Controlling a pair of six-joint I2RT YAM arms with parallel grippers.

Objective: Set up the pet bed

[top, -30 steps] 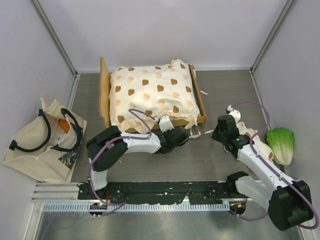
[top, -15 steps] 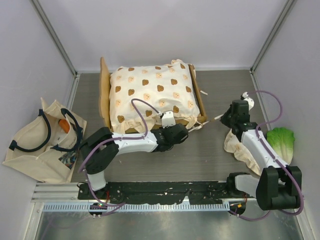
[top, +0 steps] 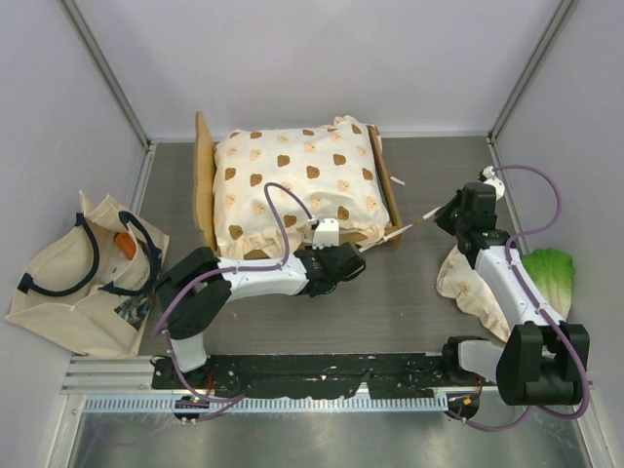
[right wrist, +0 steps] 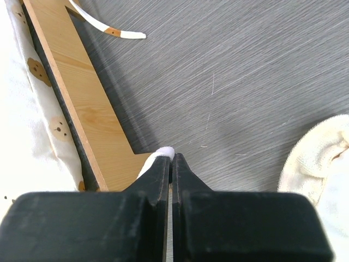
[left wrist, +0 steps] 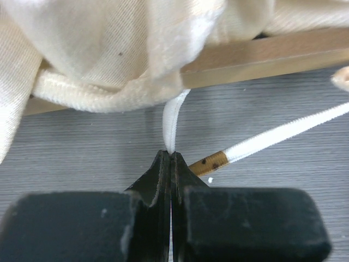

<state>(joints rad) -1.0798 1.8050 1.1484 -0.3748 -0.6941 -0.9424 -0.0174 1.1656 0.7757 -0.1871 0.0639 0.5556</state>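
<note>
pet bed (top: 297,188) | wood frame, bear-print cushion fitted | upright, table's back, left of centre

Cream cushion (top: 297,185) with brown bear print, white tie (left wrist: 170,123); light-wood frame (top: 204,185); grey streaked worktop (top: 419,302); green lettuce (top: 548,278); beige, black-handled tote (top: 58,314).

left arm (top: 255,277) white links, black joints | right arm (top: 514,288) alike | purple cables (top: 532,168) on both | left gripper (left wrist: 170,154), right gripper (right wrist: 170,158) matte black
</note>
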